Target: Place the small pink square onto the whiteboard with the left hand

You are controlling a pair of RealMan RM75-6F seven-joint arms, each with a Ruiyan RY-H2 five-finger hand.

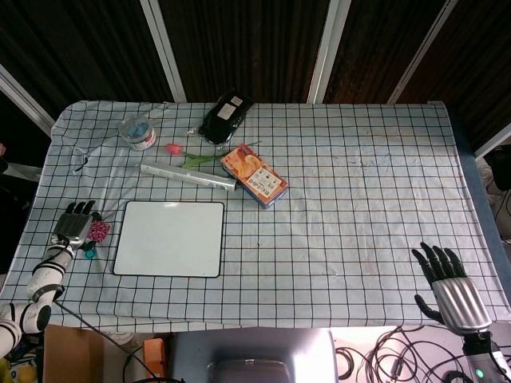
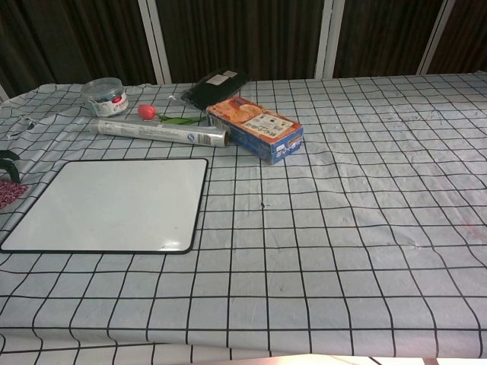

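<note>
The small pink square (image 1: 100,230) lies on the checked cloth just left of the whiteboard (image 1: 169,238); the chest view shows the pink square (image 2: 9,193) at the frame's left edge beside the whiteboard (image 2: 114,201). My left hand (image 1: 73,223) rests right against the square's left side with its fingers stretched out and nothing in its grip. In the chest view only a dark fingertip (image 2: 8,157) shows, above the square. My right hand (image 1: 447,278) lies open at the table's near right corner, far from everything.
Behind the whiteboard lie a silver foil roll (image 1: 188,176), a pink tulip (image 1: 174,148), an orange snack box (image 1: 254,175), a black pouch (image 1: 225,116) and a small round tub (image 1: 137,131). A small teal object (image 1: 88,253) sits just below my left hand.
</note>
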